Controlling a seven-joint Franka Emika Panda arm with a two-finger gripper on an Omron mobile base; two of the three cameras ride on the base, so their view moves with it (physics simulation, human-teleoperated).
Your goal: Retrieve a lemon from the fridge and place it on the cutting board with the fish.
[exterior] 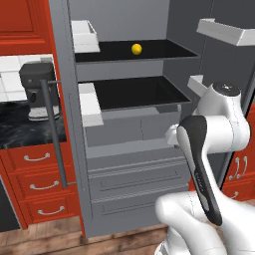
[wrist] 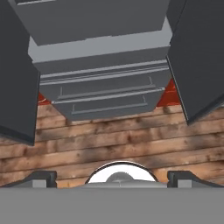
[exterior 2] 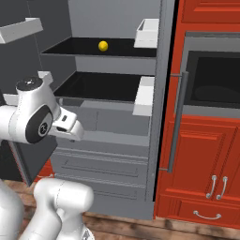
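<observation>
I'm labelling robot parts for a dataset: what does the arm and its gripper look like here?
The arm has glossy white rounded shells with dark grey-black joint panels and a round grey cap on one joint. The gripper has two small dark finger tips. No cables visible.

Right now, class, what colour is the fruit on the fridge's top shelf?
Bright yellow: the lemon, clearest in the left base view.

Flat, even rendered light all round, no clear source. The fridge [exterior: 129, 124] interior sits dim, its black shelves nearly featureless. Soft dark patches mottle the wooden floor [wrist: 118, 144] in the hand view. Edges look slightly soft and pixelated; no glare.
</observation>
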